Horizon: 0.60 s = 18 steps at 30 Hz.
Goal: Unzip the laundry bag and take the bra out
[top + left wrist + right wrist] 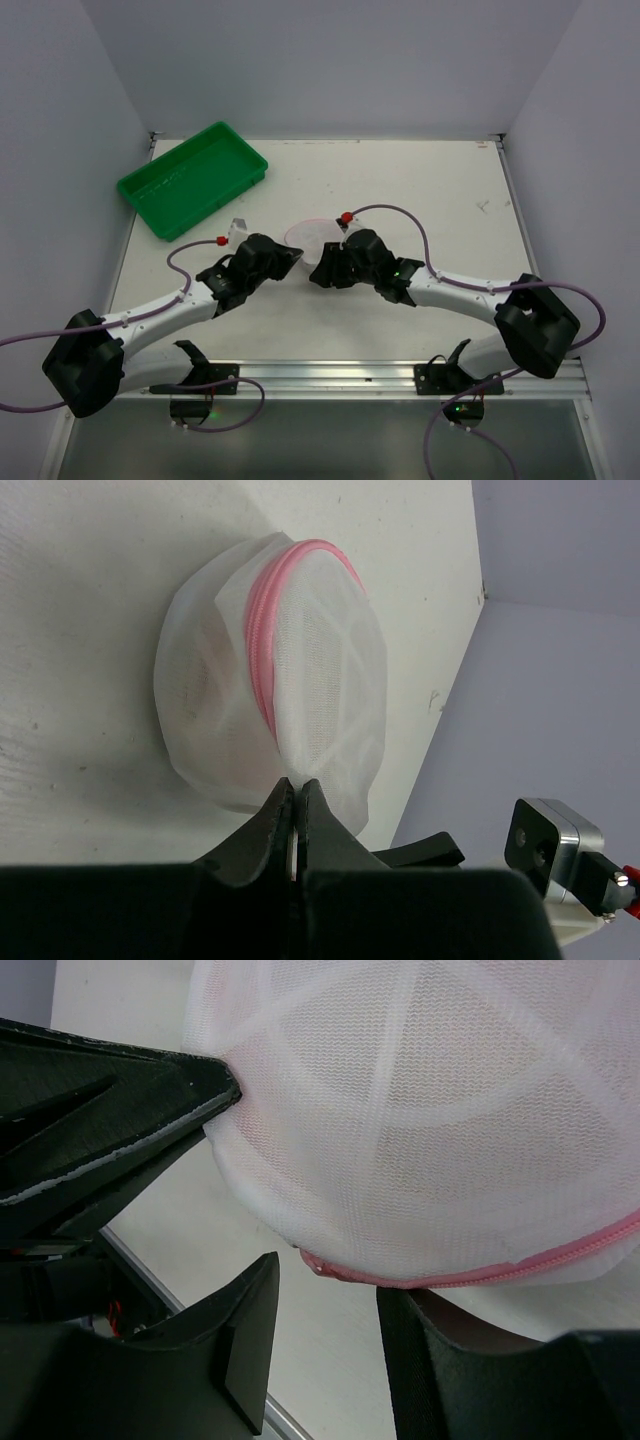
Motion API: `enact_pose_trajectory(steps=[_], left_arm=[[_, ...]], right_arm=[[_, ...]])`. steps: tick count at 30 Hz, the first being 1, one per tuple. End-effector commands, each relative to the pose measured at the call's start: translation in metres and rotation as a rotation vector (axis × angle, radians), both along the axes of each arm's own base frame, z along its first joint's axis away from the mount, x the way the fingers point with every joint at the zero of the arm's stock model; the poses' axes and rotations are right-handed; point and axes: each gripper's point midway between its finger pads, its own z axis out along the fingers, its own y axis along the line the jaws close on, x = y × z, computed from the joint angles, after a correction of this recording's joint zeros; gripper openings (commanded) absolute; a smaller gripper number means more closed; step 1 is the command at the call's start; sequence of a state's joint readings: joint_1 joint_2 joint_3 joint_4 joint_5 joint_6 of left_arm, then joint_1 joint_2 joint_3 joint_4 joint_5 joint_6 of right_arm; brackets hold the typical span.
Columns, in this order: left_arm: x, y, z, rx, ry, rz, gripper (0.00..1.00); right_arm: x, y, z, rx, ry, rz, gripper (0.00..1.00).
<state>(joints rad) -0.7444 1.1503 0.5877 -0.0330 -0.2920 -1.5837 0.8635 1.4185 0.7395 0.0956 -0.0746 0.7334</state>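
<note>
The laundry bag (313, 237) is a small white mesh pouch with pink zipper trim, sitting mid-table between both grippers. In the left wrist view the bag (270, 680) stands on edge with its zipper (258, 640) arching over it. My left gripper (297, 783) is shut on a pinch of the mesh at the bag's near edge. In the right wrist view the bag (430, 1120) fills the top. My right gripper (330, 1285) is open just under the pink zipper's end (322, 1264), touching nothing. The bra is hidden inside the bag; I see only faint pale shapes through the mesh.
A green tray (192, 178) stands at the back left of the white table (440, 200). Walls close in the table on three sides. My left gripper's fingers (120, 1110) show at the left of the right wrist view, close to the right gripper.
</note>
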Motion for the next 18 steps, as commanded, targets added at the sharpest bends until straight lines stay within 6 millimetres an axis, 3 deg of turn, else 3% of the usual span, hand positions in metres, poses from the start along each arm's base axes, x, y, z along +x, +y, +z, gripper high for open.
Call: enact_pose_trajectory(steps=[1, 14, 18], left_arm=[[0.007, -0.003, 0.015, -0.018, -0.023, 0.027, 0.00], [0.001, -0.003, 0.015, -0.034, -0.024, 0.030, 0.00], [0.000, -0.004, 0.016, -0.029, -0.029, 0.019, 0.00]], right_arm=[[0.004, 0.005, 0.024, 0.079, -0.043, -0.011, 0.45], [0.012, 0.015, 0.037, 0.142, -0.085, -0.020, 0.38], [0.017, 0.012, 0.033, 0.126, -0.090, -0.053, 0.38]])
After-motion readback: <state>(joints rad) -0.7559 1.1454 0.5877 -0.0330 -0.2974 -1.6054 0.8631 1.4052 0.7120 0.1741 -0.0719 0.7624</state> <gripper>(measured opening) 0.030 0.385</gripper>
